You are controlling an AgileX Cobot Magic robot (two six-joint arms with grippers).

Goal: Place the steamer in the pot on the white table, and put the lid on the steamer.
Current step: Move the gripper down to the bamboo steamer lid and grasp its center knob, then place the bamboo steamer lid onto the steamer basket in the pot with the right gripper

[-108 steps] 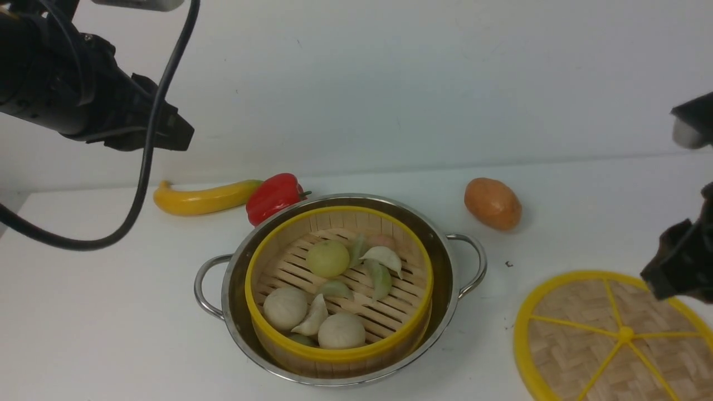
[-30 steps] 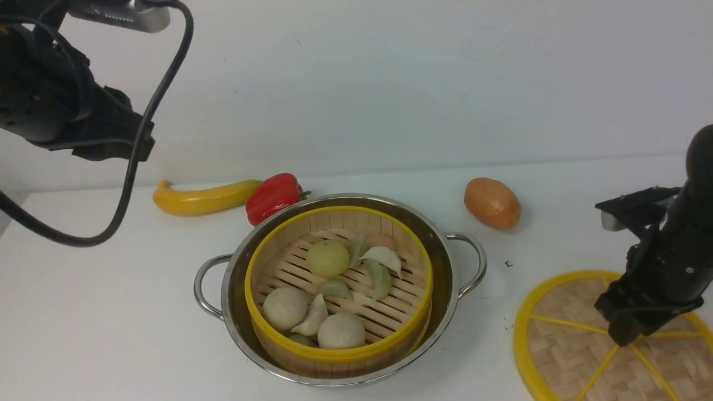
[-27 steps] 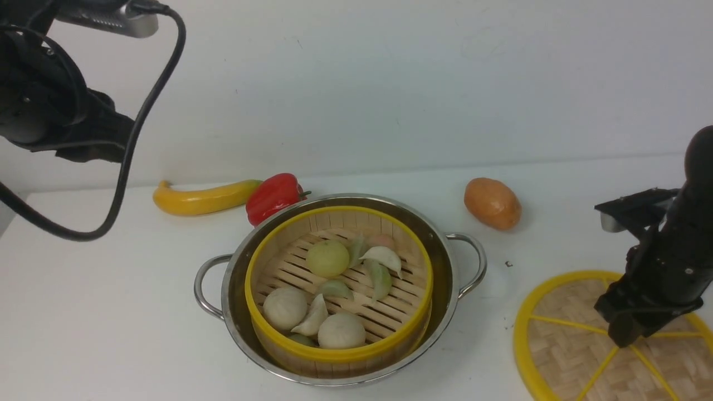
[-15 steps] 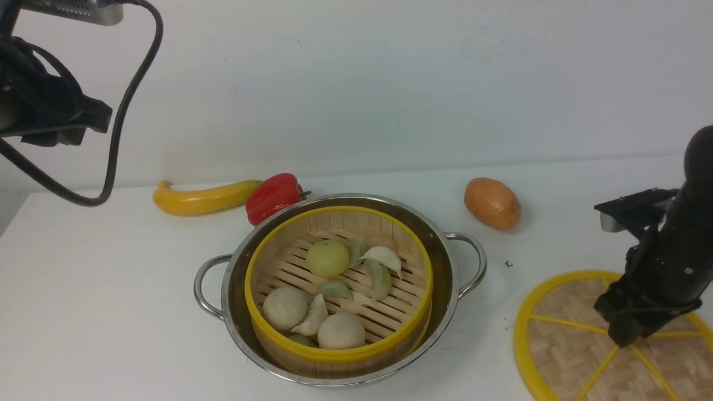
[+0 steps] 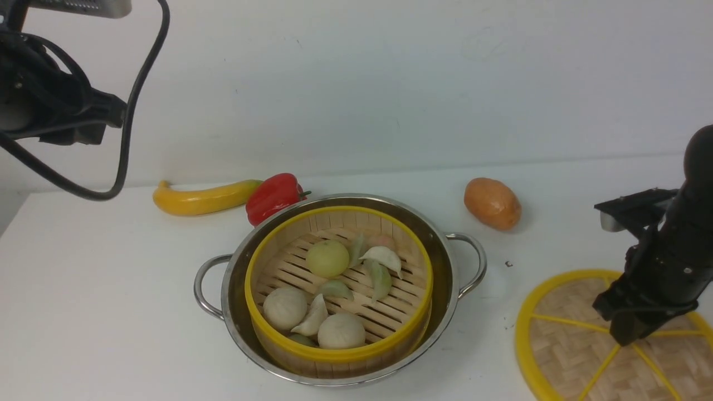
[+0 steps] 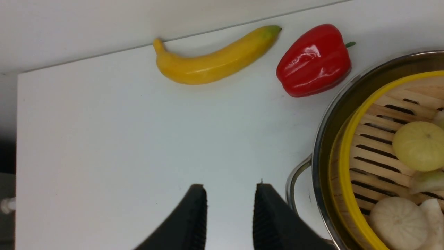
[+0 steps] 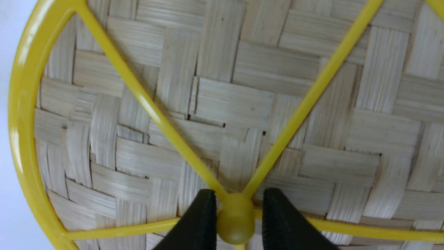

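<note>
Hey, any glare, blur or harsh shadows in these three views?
Front view: soft even light, faint shadows, small glints on the shiny steel pot. Left wrist view: sharp, white glare on the glossy red bell pepper. Right wrist view: yellow-rimmed woven bamboo lid crisp; right end effector featureless black.

No lettering, label or number can be read — none anywhere.

One pot [image 5: 441, 262] holds one steamer [image 5: 340, 352] with at least three round buns [image 5: 327, 258] and about six dumplings [image 5: 383, 256], overlapped beyond a sure count; behind the pot's left lie one banana [image 5: 203, 197] and one red pepper [image 5: 273, 196], behind its right one potato [image 5: 492, 203], and to its right one lid [image 5: 562, 345].
</note>
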